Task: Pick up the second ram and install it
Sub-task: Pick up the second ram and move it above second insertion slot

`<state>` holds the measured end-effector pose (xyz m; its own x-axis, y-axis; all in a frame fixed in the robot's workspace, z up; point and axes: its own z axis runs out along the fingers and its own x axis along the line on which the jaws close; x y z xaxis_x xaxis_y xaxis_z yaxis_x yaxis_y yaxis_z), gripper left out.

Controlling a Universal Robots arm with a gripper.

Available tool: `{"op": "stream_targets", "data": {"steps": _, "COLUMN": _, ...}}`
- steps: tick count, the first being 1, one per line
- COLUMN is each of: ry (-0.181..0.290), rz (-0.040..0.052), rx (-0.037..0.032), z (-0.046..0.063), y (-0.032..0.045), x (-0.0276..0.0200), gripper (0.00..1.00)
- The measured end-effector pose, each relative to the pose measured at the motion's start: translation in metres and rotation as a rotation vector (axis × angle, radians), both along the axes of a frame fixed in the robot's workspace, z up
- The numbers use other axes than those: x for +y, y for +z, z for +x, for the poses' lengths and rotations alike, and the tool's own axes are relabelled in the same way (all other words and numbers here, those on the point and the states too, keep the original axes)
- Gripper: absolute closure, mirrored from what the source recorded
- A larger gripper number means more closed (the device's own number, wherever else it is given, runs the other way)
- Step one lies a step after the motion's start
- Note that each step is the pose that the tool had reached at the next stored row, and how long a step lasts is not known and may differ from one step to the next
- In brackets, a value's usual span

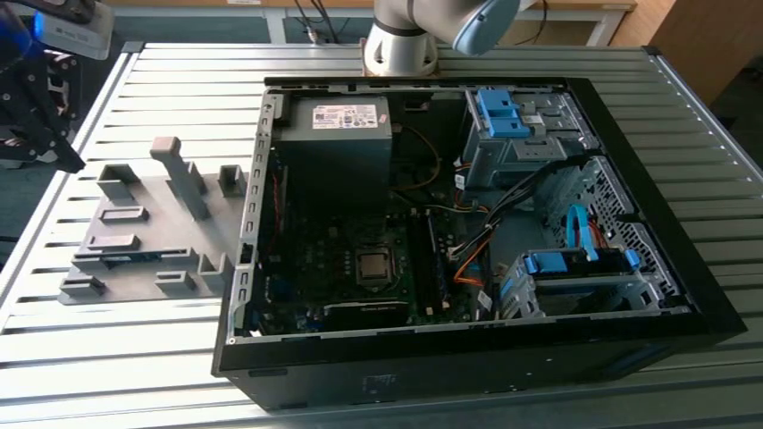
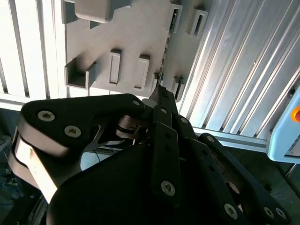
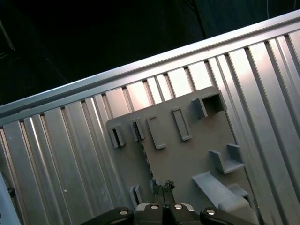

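The second ram (image 1: pixel 134 257) stands on its edge in the grey holder plate (image 1: pixel 167 223), left of the open computer case (image 1: pixel 477 223) in the exterior view. Both wrist views show it as a thin dark strip (image 2: pixel 165 44) (image 3: pixel 146 157) between the holder's slotted blocks. My black gripper (image 1: pixel 68 161) hangs above the table's left edge, off to the side of the holder and apart from the ram. Its fingertips (image 3: pixel 162 185) meet in a narrow point (image 2: pixel 160 91) with nothing between them. The fingers are shut.
Inside the case are a power supply (image 1: pixel 339 125), a motherboard with a bare processor (image 1: pixel 374 265), loose cables and blue drive cages (image 1: pixel 501 112). The ribbed metal table (image 1: pixel 143 357) carries the case and holder. One tall grey post rises from the holder plate.
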<state>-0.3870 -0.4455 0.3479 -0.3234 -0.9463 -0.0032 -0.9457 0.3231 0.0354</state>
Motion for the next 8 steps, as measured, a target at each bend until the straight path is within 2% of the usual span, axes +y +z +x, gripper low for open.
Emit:
{"op": "stream_targets", "data": {"steps": 5, "ry": 0.002, "rz": 0.0005, "rx": -0.0061, "z": -0.0044, "y": -0.0017, "x": -0.0002, "gripper": 0.89}}
{"op": "stream_targets", "data": {"steps": 8, "ry": 0.030, "rz": 0.0018, "rx": -0.0070, "z": -0.0047, "y": -0.0033, "x": -0.0003, "gripper": 0.89}}
